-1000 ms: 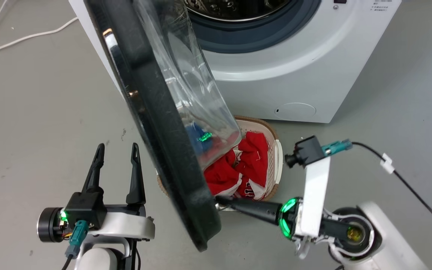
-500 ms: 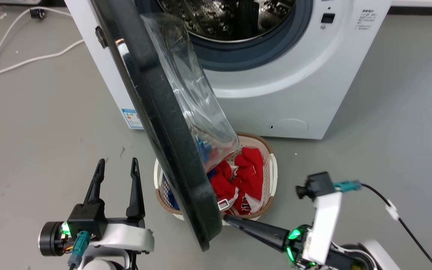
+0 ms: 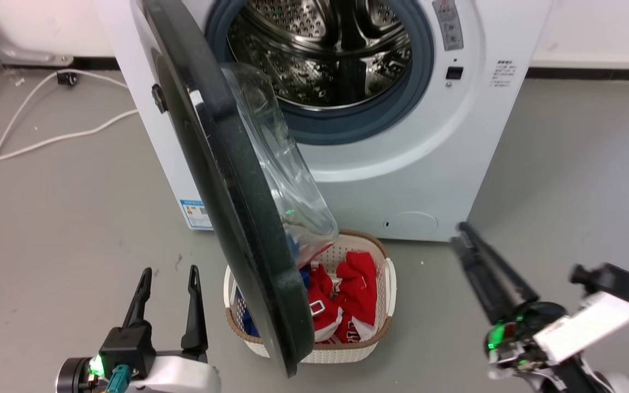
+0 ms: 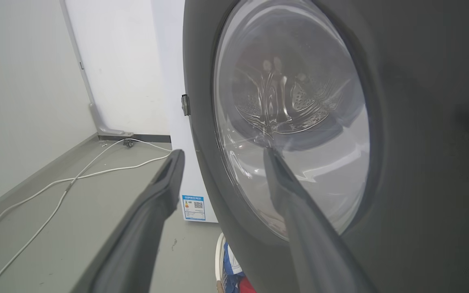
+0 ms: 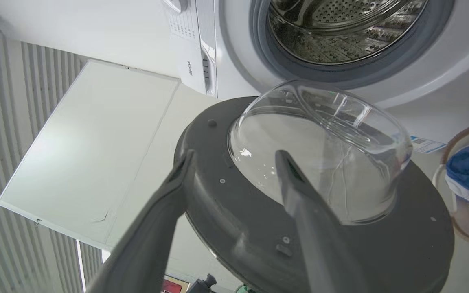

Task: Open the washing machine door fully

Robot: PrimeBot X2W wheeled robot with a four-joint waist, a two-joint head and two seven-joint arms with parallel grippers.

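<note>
Showed the door [image 3: 238, 218] swung out on its left hinge [image 3: 156, 98], edge-on over the basket [image 3: 389, 281], clear of the drum [image 3: 336, 54]. Held the left fingers [image 3: 195, 311] apart and empty beside its outer face, probably ready to push it wider. Placed the right fingers [image 5: 301, 203], likewise apart and empty, well off its inner side, likely leaving the swing free.

Left gripper [image 3: 170, 271] is showing two long dark tapering fingers [image 3: 195, 322] rising off a black block [image 3: 126, 346]. A green lamp [image 3: 95, 364] is glowing beside a teal plug [image 3: 119, 376], with a white shell [image 3: 181, 376] wrapping underneath. Right gripper [image 3: 461, 233] is wearing matching dark fingers, with green lights [image 3: 493, 344] shining at its base. A white bracket [image 3: 587, 326] is carrying a small black camera [image 3: 604, 278].
</note>
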